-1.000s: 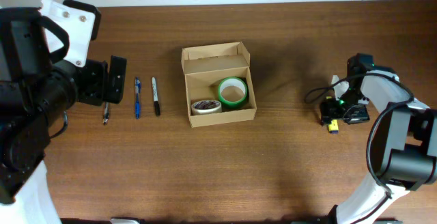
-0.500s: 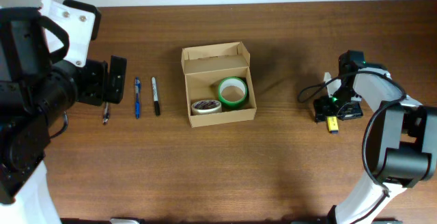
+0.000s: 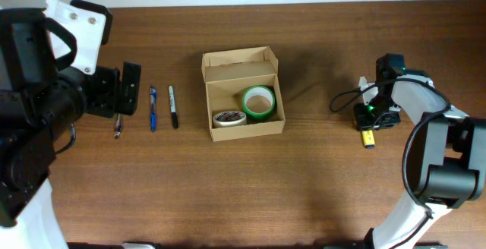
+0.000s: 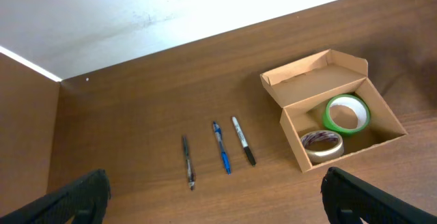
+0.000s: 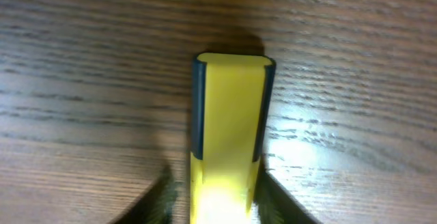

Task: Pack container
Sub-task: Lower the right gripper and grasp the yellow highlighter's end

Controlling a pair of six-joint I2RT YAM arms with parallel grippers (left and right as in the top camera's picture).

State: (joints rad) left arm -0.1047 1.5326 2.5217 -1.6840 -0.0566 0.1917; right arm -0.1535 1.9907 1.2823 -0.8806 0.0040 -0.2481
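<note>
The container [image 3: 210,105], a tan cardboard box with its flap lid [image 3: 239,58] open, sits mid-table; the left wrist view shows it too [image 4: 321,80]. Inside lie a green tape roll [image 3: 258,102] and a clear tape roll [image 3: 228,118]. At the table's right, a yellow bar-shaped item with dark edges [image 5: 229,115] lies on the wood. My right gripper [image 5: 217,200] is closing on its near end, a finger to each side. From overhead, the item's tip [image 3: 368,138] pokes out below that gripper. My left gripper [image 4: 215,200] hangs open and empty, high above the table's left.
Left of the box, a black marker [image 3: 173,106], a blue pen [image 3: 153,108] and a dark pen [image 3: 118,125] lie side by side. A cable [image 3: 345,99] loops beside the right arm. A pale wall borders the table's far edge [image 4: 205,12].
My right gripper shifted slightly left over the yellow item, and its fingers are closing in towards its sides. The left arm, box and pens have not moved.
</note>
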